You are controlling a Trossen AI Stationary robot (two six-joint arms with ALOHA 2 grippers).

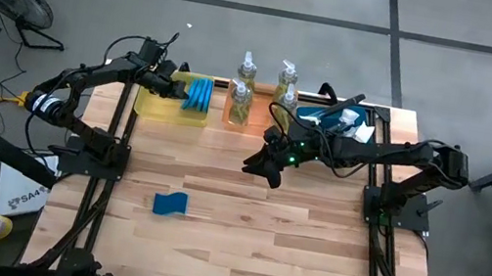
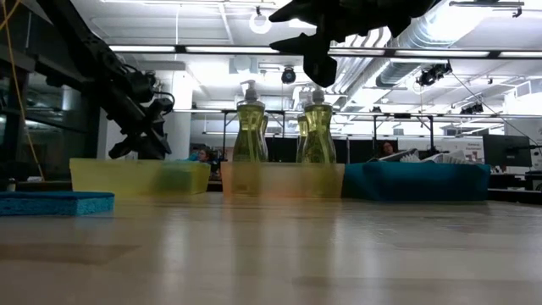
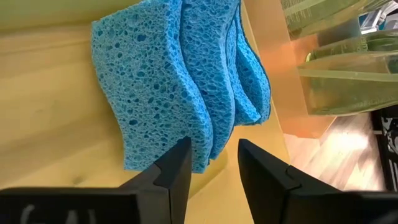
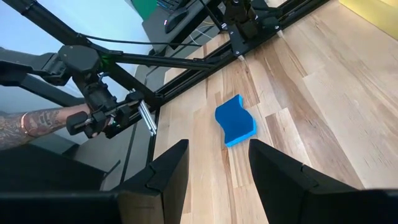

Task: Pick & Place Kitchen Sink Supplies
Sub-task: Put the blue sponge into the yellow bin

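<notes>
Over the yellow tray [image 1: 148, 103], the left end effector [image 3: 211, 163] hangs parted and empty just off the stacked sponges [image 3: 180, 81], apparently sorted there. The right end effector [image 4: 217, 168], part-open and empty, overlooks the loose sponge [image 4: 235, 120] on the counter [image 1: 239, 246], well away from the tray.

Bright ceiling lights [image 2: 258, 21] glare; arms silhouetted.

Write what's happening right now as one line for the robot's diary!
left gripper: jaws open over stacked blue wavy-edged sponges in yellow plastic tray | right gripper: empty, facing lone blue sponge on wooden table
</notes>
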